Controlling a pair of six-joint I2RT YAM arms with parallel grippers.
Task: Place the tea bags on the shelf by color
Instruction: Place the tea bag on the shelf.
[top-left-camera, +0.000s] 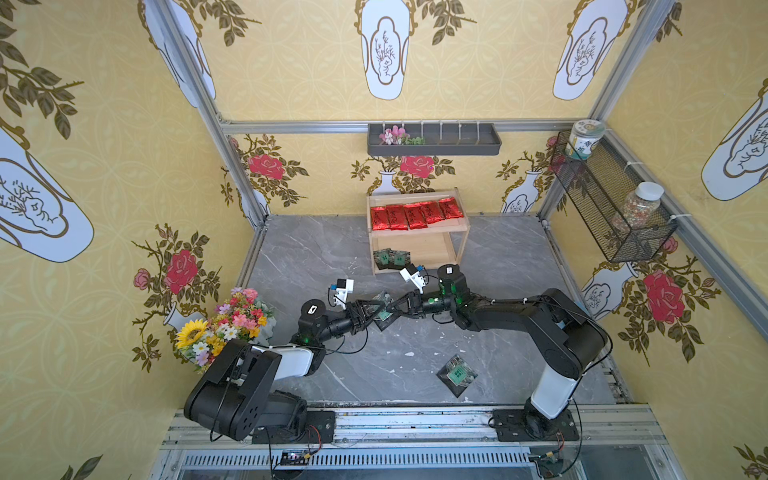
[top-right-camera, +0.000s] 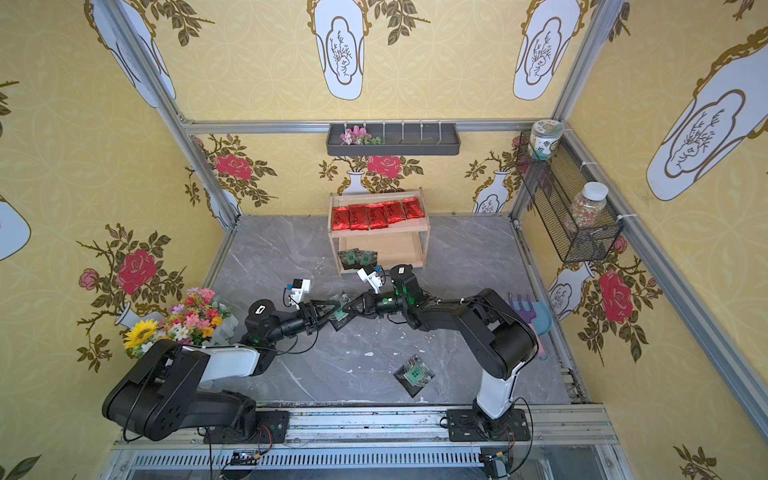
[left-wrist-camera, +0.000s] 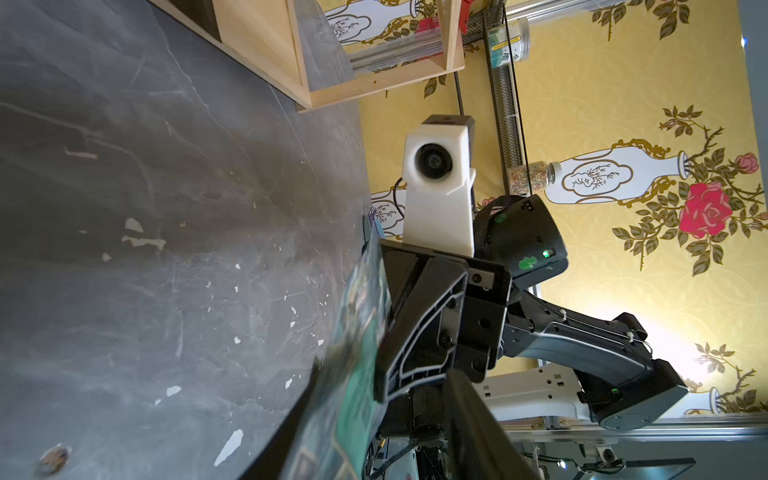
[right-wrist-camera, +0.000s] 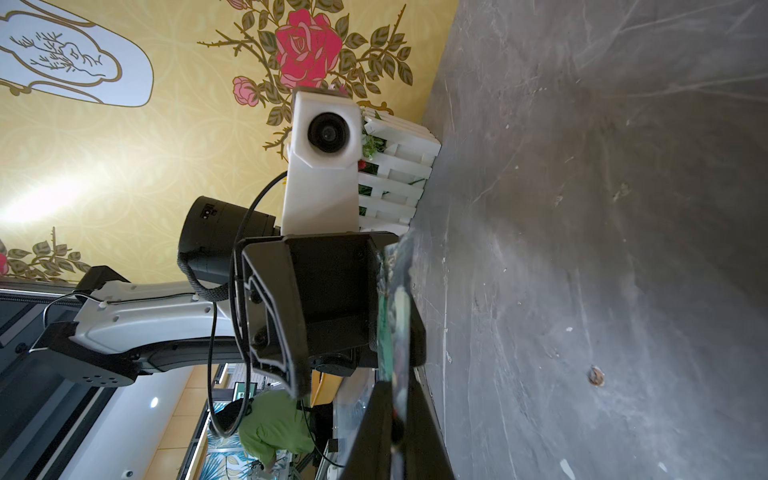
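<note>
Green-labelled loose packet (top-left-camera: 456, 373) (top-right-camera: 414, 374), both top views only

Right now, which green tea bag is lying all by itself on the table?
The tea bag nearest the robot's bases, flat on the table. Two other bags lie on the shelf, and a third bag is pinched in the right claw.

Tabletop (top-left-camera: 498, 257): grey marble look, scuffed, w/ white chips.
Wall tray (top-left-camera: 434, 147): dark grey, on back wall; pink flowers (top-left-camera: 392, 135) at its left end.
Mesh basket (top-left-camera: 598, 195): black wire, on right wall; holds 2 jars.
Far jar (top-left-camera: 585, 139): printed label.
Near jar (top-left-camera: 638, 208): white lid, multicolour fill.
Bouquet (top-left-camera: 226, 322): sunflower + mixed blooms, left edge of tabletop.
Planter (right-wrist-camera: 399, 174): white picket-fence type, greenery inside, at tabletop edge.
Toy rake + shovel (top-right-camera: 530, 316): pastel, right edge of tabletop.
Wallpaper (top-left-camera: 291, 62): yellow, roses & vases.
Bkgd: person in green top (right-wrist-camera: 274, 424).
</note>
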